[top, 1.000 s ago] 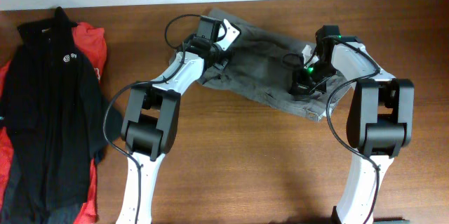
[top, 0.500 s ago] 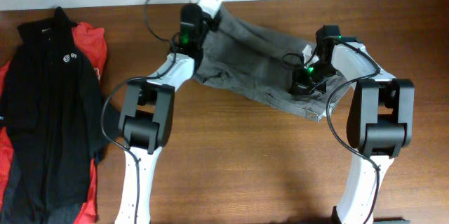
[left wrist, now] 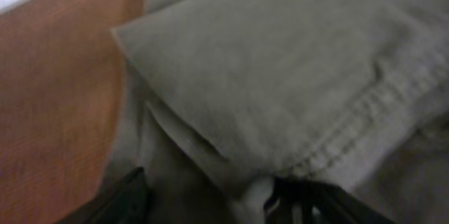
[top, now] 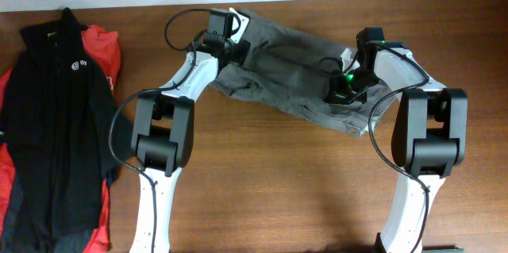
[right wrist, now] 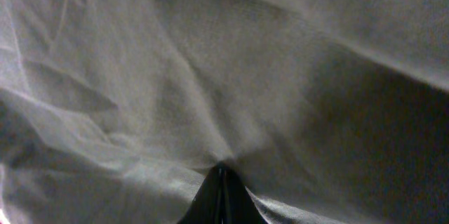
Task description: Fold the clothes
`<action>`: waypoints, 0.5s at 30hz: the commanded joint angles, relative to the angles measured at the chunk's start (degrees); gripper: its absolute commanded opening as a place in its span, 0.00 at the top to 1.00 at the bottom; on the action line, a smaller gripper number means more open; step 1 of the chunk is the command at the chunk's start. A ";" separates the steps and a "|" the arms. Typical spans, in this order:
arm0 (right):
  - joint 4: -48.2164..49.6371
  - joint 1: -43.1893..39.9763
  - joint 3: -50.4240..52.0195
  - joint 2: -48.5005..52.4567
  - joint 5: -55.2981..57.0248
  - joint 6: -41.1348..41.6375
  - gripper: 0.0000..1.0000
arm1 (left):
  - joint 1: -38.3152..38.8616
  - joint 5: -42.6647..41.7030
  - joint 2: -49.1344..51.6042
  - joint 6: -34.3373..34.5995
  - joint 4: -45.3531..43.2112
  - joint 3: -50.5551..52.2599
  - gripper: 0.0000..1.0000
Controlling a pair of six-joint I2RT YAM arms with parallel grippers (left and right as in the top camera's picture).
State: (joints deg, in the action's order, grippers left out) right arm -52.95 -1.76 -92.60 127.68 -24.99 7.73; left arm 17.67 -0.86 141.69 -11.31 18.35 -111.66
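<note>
Left claw point(left wrist: 221, 199): looks open over a folded edge of the grey shorts point(top: 294, 67), with cloth under the two dark fingers point(left wrist: 130, 196). Hard to be fully sure with only the finger ends in view. Right claw point(right wrist: 219, 182): tips pressed together, pinching a small pucker of the same cloth.

Shorts: spread out and wrinkly on the far middle of the desk point(top: 278, 182), slanting down toward the right. Left claw at the far left corner, right claw near the right end. By the left claw, one flap with a stitched hem point(left wrist: 351, 129) lying on top of another layer. Black jacket point(top: 55, 110) and red garment point(top: 107, 51) well apart from the shorts, off at the left side.

Looks like a fold only just started, not neat yet.

Things to watch for:

- Could slip out of the left claw with only a thin bit pinched, then flop down in a lump.
- Could lift just the top layer and leave the bottom one flat, making a crooked fold.
- Could drag the whole pair across the desk with one claw pulling hard against the other.
- Could trap wrinkles inside without a smoothing pull first.
- Could bump arm against arm with both reaching to the middle at once.
</note>
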 commanded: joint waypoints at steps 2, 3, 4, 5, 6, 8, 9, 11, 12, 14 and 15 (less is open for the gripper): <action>-2.80 0.13 -2.69 0.98 3.63 0.24 0.96 | 0.26 -1.22 -4.87 0.11 9.44 -0.57 0.29; -4.44 0.02 -3.37 -0.24 3.87 0.22 0.93 | -0.09 -1.20 -4.87 0.11 12.63 -0.57 0.29; -5.44 -0.11 -3.58 -0.92 4.13 0.24 0.91 | -0.37 -1.05 -4.87 0.13 14.56 -0.57 0.29; -6.93 -0.28 -3.76 -1.81 4.63 0.24 0.87 | -0.63 -1.01 -4.87 0.15 16.48 -0.57 0.29; -10.82 -1.03 -3.80 -3.41 5.88 0.26 0.81 | -1.29 -1.05 -4.87 0.42 20.41 -0.57 0.29; -14.88 -2.25 -3.80 -3.80 7.74 0.26 0.81 | -2.40 -1.03 -4.87 2.19 27.71 -0.57 0.29; -15.69 -2.60 -3.78 -3.80 8.37 0.26 0.81 | -2.78 -1.01 -4.87 3.02 29.33 -0.57 0.29; -17.42 -3.74 -3.74 -3.80 10.54 0.26 0.80 | -4.37 -1.07 -4.87 7.23 35.47 -0.57 0.29; -17.66 -4.13 -3.74 -3.80 11.52 0.26 0.79 | -4.72 -1.09 -4.87 7.89 36.81 -0.57 0.29; -17.18 -5.07 -3.69 -3.76 14.01 0.26 0.73 | -5.81 -1.53 -4.92 8.09 40.87 -0.59 0.29; -16.59 -5.18 -3.65 -3.74 14.84 0.26 0.70 | -6.01 -1.51 -5.03 8.11 42.12 -0.59 0.28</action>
State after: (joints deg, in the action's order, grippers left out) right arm -70.22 -5.93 -95.46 125.95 -15.66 7.73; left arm 13.58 -2.07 136.86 -6.35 56.53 -112.64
